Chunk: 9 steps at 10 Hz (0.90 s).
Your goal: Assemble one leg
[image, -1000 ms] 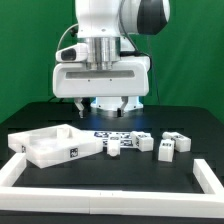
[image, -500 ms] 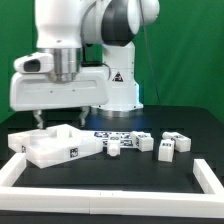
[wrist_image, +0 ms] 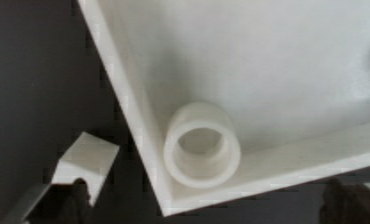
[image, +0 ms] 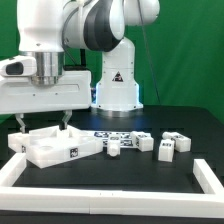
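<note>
A white square tabletop [image: 55, 146] with raised rims lies on the black table at the exterior view's left. My gripper [image: 42, 122] hangs just above it, open and empty, with one finger on each side of its near-left corner. In the wrist view the tabletop's corner [wrist_image: 253, 90] with a round screw socket [wrist_image: 207, 150] fills the picture, and my gripper [wrist_image: 208, 208] straddles that corner, dark fingertips [wrist_image: 57, 200] at the edge. Several short white legs [image: 145, 143] lie in a row to the exterior view's right of the tabletop.
The marker board [image: 112, 134] lies behind the legs. One end of a white frame [image: 17, 145] sits by the tabletop's left corner and also shows in the wrist view [wrist_image: 84, 160]. The frame [image: 100, 190] borders the table's front and sides. The robot base [image: 115, 85] stands behind.
My arm has swung from the middle to the exterior view's left and come down over the tabletop. The parts on the table have not moved.
</note>
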Tool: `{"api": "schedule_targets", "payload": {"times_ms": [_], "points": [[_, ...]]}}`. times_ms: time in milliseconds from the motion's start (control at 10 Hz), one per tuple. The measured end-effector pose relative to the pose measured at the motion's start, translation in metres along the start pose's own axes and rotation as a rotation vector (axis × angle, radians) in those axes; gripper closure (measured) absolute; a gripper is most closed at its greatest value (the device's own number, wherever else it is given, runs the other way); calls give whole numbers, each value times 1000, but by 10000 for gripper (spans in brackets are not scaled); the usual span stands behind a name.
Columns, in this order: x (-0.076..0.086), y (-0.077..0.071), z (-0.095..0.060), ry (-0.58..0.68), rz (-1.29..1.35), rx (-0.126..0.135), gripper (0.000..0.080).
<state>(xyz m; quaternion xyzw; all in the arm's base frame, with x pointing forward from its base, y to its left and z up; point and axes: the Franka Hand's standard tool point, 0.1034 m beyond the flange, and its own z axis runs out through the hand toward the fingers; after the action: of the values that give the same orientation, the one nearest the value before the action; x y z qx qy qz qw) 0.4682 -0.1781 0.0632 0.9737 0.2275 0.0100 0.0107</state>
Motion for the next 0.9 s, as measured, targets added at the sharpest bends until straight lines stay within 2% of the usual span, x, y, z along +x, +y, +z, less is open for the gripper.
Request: {"api": "schedule_targets", "payload": {"times_ms": [200,400,500,800,900], "points": [[-27,16,20,-28,-44,-3,151],[-45,19,39,-46,-49,-17,151],[-52,19,47,-59,-45,-11,151],[-56,19,49,-64,-38,-7,163],[-56,19,49,-64,-38,-7,338]]}}
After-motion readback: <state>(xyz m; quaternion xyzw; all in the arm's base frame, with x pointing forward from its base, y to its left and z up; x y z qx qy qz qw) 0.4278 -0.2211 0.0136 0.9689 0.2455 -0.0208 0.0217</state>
